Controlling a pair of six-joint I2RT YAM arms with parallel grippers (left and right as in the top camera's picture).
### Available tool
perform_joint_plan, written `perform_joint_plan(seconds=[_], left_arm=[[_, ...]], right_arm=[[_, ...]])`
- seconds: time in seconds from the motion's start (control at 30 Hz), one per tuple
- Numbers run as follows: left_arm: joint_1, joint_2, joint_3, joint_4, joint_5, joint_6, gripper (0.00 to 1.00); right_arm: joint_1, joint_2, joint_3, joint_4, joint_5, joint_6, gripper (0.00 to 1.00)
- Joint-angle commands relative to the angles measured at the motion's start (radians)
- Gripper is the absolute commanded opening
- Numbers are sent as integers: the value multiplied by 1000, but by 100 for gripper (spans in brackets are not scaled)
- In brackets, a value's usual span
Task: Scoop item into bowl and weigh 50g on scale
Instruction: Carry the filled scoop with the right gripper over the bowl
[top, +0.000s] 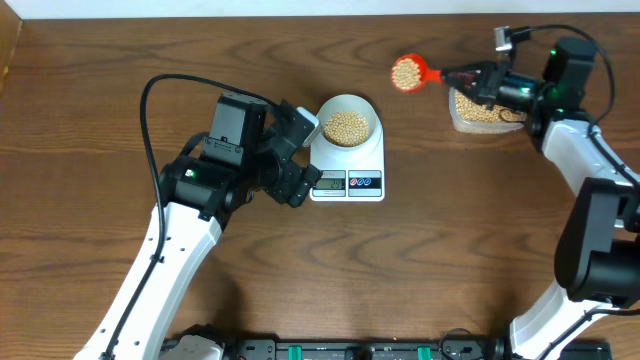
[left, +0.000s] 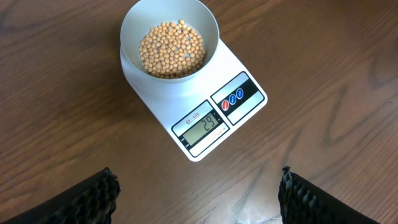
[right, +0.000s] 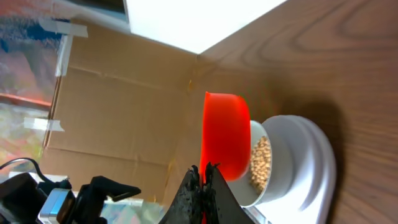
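A pale bowl (top: 347, 118) holding tan beans (top: 347, 125) stands on the white scale (top: 350, 178); the left wrist view shows the bowl (left: 169, 37), the beans (left: 171, 50) and the scale (left: 242, 93), whose display reads about 29. My right gripper (top: 470, 76) is shut on the handle of a red scoop (top: 408, 71) full of beans, held above the table between the scale and the clear tub (top: 486, 110). In the right wrist view the scoop (right: 225, 142) is in front of the bowl (right: 273, 158). My left gripper (left: 198, 190) is open and empty, near the scale's front.
The clear plastic tub with more beans sits at the back right under the right arm. A cardboard wall (right: 124, 118) stands beyond the table's left edge. Bare wood table (top: 450, 240) lies to the front and right of the scale.
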Motion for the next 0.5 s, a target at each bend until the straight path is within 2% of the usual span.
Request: perform_joint_plan(seconds=[0.0, 0.27, 0.47], left_arm=[[3, -5, -4, 2, 5, 14, 84], [3, -5, -4, 2, 5, 14, 84], [3, -5, -4, 2, 5, 14, 84]], right_arm=[[50, 8, -4, 6, 9, 19, 1], [122, 8, -4, 10, 47, 5, 1], [187, 8, -4, 9, 74, -71, 1]])
